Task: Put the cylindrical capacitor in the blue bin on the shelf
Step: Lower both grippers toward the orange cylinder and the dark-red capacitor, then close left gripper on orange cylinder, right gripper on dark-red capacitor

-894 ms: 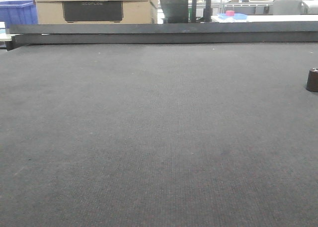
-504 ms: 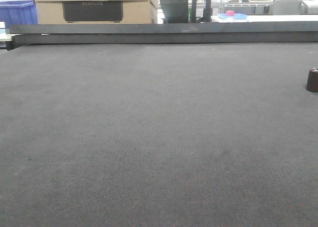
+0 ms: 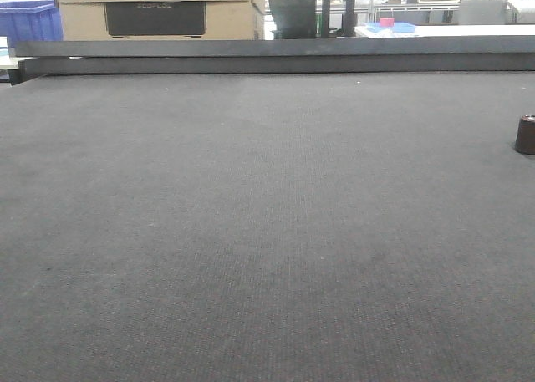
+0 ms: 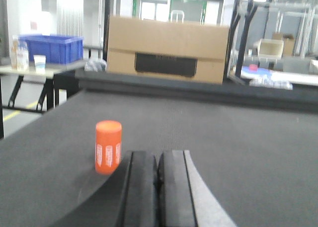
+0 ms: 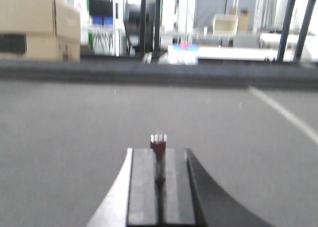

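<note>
The cylindrical capacitor (image 3: 526,135), a small squat dark cylinder with a lighter top, stands upright on the dark mat at the far right edge of the front view. In the right wrist view it (image 5: 158,141) stands just beyond the tips of my right gripper (image 5: 159,155), centred on them. The right jaws are shut and empty. My left gripper (image 4: 158,156) is shut and empty, low over the mat. Neither gripper shows in the front view. A steel shelf is in view at the back right.
An orange cylinder (image 4: 108,146) stands on the mat just left of my left fingertips. A raised dark rail (image 3: 276,56) runs along the mat's far edge. Behind it are a cardboard box (image 3: 155,10) and a blue crate (image 3: 29,21) on a side table.
</note>
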Action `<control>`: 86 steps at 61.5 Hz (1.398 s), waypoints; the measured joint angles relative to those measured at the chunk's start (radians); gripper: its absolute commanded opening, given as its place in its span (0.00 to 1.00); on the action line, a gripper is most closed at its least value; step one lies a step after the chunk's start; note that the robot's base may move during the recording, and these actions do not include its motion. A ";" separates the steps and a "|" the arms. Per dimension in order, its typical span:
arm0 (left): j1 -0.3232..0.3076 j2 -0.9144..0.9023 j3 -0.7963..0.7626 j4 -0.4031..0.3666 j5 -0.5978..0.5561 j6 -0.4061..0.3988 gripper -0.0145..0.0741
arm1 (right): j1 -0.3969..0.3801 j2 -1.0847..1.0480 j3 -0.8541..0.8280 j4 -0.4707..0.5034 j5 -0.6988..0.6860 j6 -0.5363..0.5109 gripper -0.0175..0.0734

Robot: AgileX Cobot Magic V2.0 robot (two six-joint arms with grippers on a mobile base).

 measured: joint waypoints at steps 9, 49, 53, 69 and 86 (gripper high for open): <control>0.000 0.000 -0.015 -0.004 -0.032 0.000 0.04 | 0.000 -0.001 0.000 0.001 -0.126 0.000 0.01; 0.000 0.229 -0.578 0.087 0.471 0.000 0.64 | 0.000 0.275 -0.593 0.076 0.172 0.000 0.82; 0.000 0.267 -0.589 0.087 0.471 0.000 0.77 | 0.000 0.360 -0.608 0.076 0.172 0.000 0.82; 0.000 0.356 -0.589 0.069 0.495 0.000 0.84 | 0.000 0.722 -0.589 0.076 0.096 0.000 0.82; -0.015 0.360 -0.589 0.048 0.497 0.000 0.84 | 0.000 1.120 -0.468 0.076 -0.253 0.000 0.82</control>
